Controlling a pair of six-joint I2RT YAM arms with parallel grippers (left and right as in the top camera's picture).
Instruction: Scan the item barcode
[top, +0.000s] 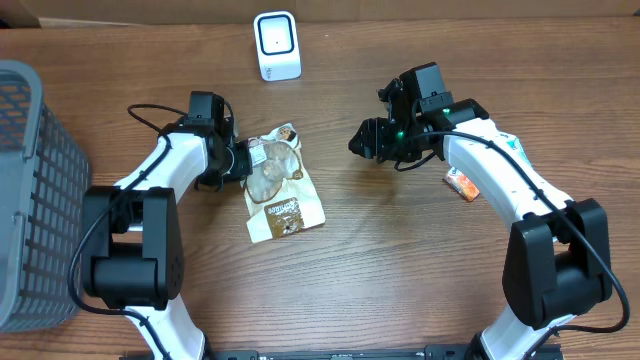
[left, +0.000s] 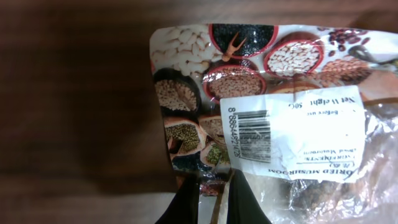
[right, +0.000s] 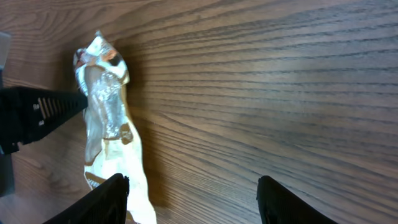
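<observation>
Now, left hand (top: 238, 160) pinching mushroom packet (top: 282, 190) edge, right hand (top: 362, 140) spread and empty nearby

A brown wooden bench (top: 400, 280) fills the overhead view, its fine grain running in long streaks from 9 o'clock to 3 o'clock. At 9 o'clock a grey mesh basket (top: 30, 200) stands on it, cut off by the picture's edge. At 6 o'clock a dark rail (top: 330, 354) lines the near edge. The light is soft and even, with faint shadows. The wood looks darker and redder in the left wrist view and paler in the right.
</observation>
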